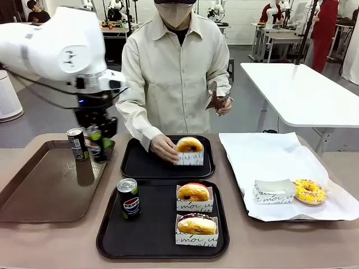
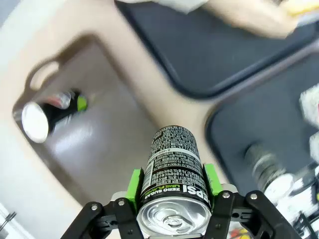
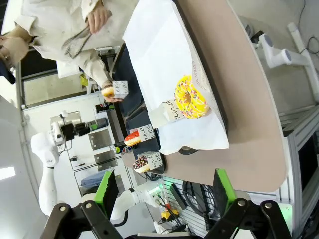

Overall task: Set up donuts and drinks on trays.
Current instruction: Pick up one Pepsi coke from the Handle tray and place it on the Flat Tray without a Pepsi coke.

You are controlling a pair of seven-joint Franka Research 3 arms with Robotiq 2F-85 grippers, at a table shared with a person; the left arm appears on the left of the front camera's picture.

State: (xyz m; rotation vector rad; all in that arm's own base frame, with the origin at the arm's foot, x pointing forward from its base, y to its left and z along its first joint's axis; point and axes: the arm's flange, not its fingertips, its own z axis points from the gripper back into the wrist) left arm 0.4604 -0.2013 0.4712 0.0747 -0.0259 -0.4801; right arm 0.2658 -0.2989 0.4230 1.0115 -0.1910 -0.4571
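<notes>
At the left, a large brown tray [image 1: 39, 190] lies on the counter [image 1: 56, 246] with one Pepsi can [image 1: 77, 144] standing upright near its far right corner. Just beside that can, the left gripper [image 1: 96, 148] is clamped on a green-banded Pepsi can [image 2: 172, 159], its green pads pressed against both sides, at the brown tray's right rim. Whether this can touches the tray cannot be told. In the middle, the far black tray [image 1: 140, 168] holds a golden donut [image 1: 189, 144] in a printed paper sleeve, gripped by the person's hand [image 1: 162, 148]. The person's other hand [image 1: 224, 106] holds tongs [image 1: 215, 95] at chest height. The near black tray [image 1: 112, 238] carries a third Pepsi can [image 1: 129, 199] upright near its far left corner. On its right half are two sleeved donuts, one behind the other: a red-topped donut [image 1: 193, 192] and a chocolate-topped donut [image 1: 196, 225]. To the right, white paper [image 1: 263, 157] covers another tray, and on it lie an empty sleeve [image 1: 272, 191] and, just beside it, a yellow sprinkled donut [image 1: 309, 191]. The right gripper [image 3: 164, 194] hangs beyond the counter's right end with its jaws wide apart and nothing between them.
</notes>
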